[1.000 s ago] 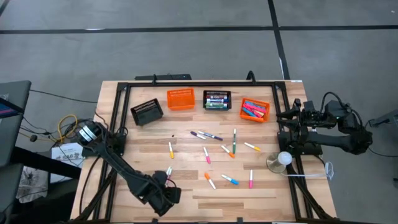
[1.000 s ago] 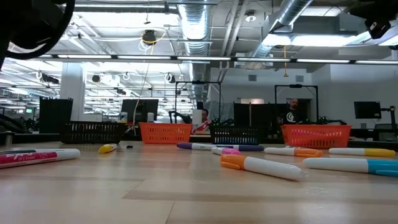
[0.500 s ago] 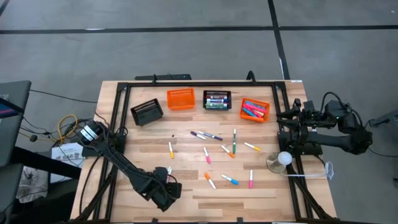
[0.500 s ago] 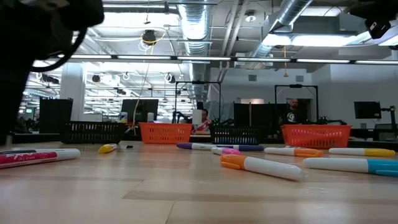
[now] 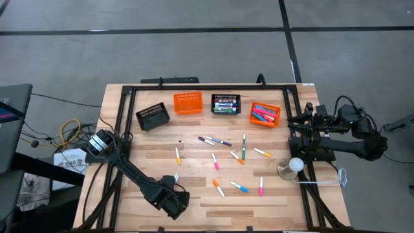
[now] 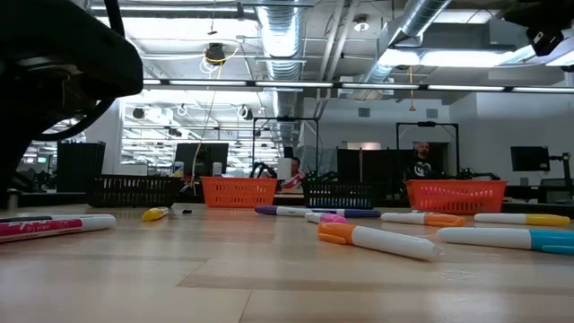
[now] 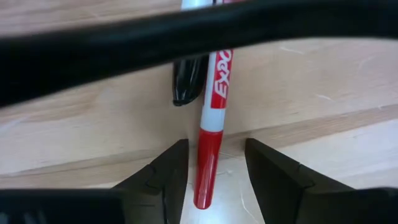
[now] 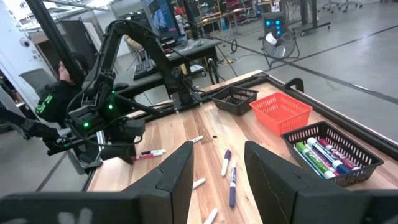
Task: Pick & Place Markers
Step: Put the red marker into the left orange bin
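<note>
- High view: I have the left gripper [image 5: 173, 202] down over the near left part of the table [image 5: 155, 139], and its body covers most of the red marker [image 5: 176, 177] I am after; only a pale tip shows just ahead of it. Most other markers [image 5: 229, 158] lie scattered well off to the tool's right, with four baskets [image 5: 188, 103] along the far edge. The right gripper [image 5: 292, 137] waits parked at the right edge.
- Low view: a dark bulk of the left arm [image 6: 54, 63] fills the upper left corner and I cannot see its fingers here. A pink marker [image 6: 56, 225] lies below it. People sit in the room behind.
- Left wrist view: my fingers [image 7: 163, 177] stand partly open, one on each side of the red-and-white marker [image 7: 211, 130], not yet touching it and holding nothing. A black-tipped pen [image 7: 188, 81] lies just beside it, touching or nearly so; I cannot tell which. A dark bar across the picture cuts off the marker's far end.
- Handling, as I judge it: light, stiff, smooth plastic and round, so it may roll or slip. I would close across the barrel near its middle, clear of the black neighbour.
- Right wrist view: the right fingers [image 8: 176, 174] stand partly apart, empty, looking across at the left arm.
</note>
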Robot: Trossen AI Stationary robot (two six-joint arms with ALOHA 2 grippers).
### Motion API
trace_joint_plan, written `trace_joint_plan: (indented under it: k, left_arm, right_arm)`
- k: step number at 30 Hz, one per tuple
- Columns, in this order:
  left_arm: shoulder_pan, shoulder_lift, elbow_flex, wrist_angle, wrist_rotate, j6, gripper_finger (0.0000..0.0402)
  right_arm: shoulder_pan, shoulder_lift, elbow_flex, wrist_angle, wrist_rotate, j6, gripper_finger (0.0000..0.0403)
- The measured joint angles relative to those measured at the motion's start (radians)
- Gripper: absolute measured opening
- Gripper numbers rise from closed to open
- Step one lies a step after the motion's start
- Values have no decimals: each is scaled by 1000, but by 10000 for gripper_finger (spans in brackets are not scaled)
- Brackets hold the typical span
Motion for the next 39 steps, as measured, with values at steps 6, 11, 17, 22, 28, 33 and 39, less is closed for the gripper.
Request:
trace_joint_plan:
  k: [6,11,17,22,28,33,39]
  left_arm:
    - [4,2,-2,5,-8,8,159]
    - [3,3,-3,14,-21,9,159]
    - [12,5,-3,15,-44,9,159]
    - [15,6,-4,15,-52,10,159]
    - [16,6,-4,12,-52,10,159]
    - [16,6,-5,11,-52,9,159]
    - [16,6,-5,12,-52,8,159]
  right_arm:
    - [0,0,0,0,0,0,133]
    - [0,0,0,0,0,0,134]
    - [0,0,0,0,0,0,132]
    - [0,0,0,0,0,0,134]
    - [0,0,0,0,0,0,133]
    - [0,0,0,0,0,0,134]
    - [0,0,0,0,0,-1,133]
